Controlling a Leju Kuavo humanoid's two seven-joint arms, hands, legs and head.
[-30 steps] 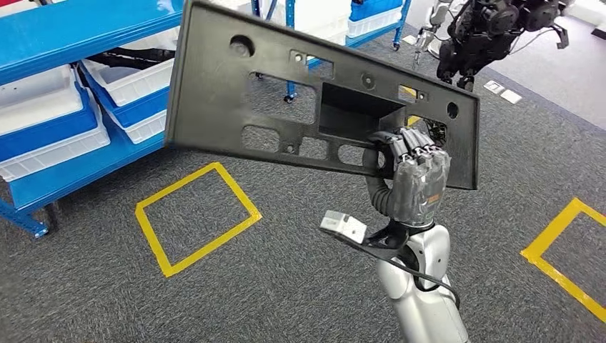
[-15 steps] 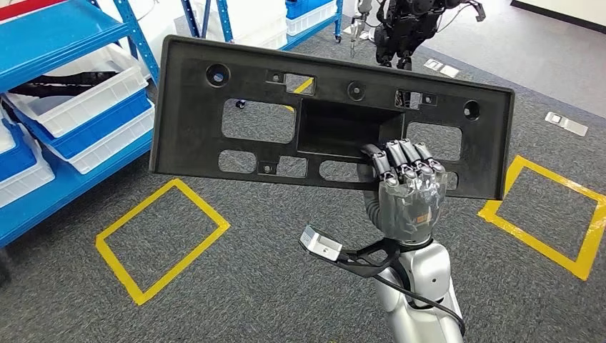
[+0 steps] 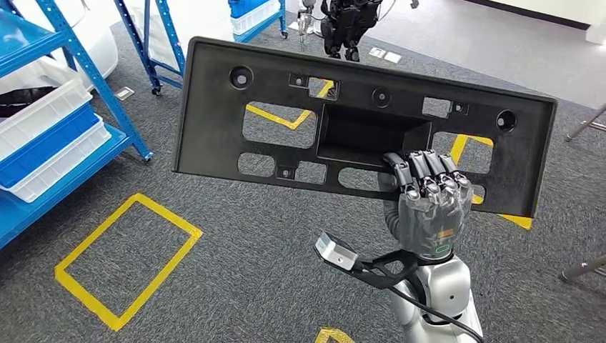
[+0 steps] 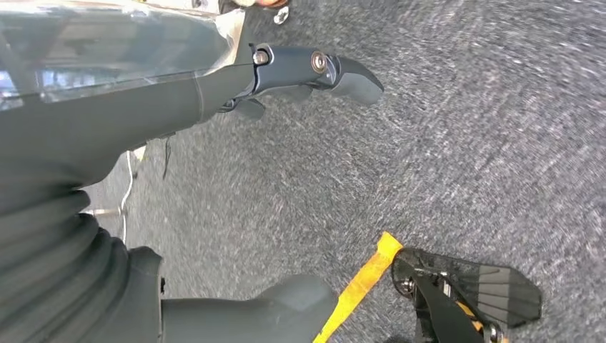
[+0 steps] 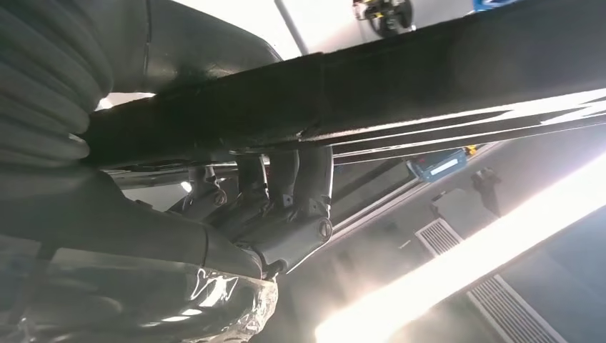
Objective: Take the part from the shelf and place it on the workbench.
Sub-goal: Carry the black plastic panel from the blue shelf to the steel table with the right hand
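The part (image 3: 214, 107) is a long flat black plastic panel with several cut-outs and a deep pocket in its middle. My right hand (image 3: 426, 207) grips its lower edge just below that pocket and holds it up in front of me, above the grey carpet. In the right wrist view the panel (image 5: 443, 78) crosses as a dark bar with my fingers (image 5: 286, 189) hooked over its edge. My left hand (image 4: 179, 107) hangs over the carpet with its fingers (image 4: 343, 71) apart from the thumb (image 4: 286, 307) and nothing in it.
A blue shelf (image 3: 136, 121) with white and blue bins (image 3: 43, 136) stands at the left. Yellow tape squares (image 3: 121, 261) mark the carpet. Another dark robot (image 3: 346, 18) stands at the back. Thin metal legs (image 3: 582, 268) enter from the right edge.
The whole picture has shifted: the camera has turned, and the shelf now lies further left. My right hand keeps the same grip on the panel.
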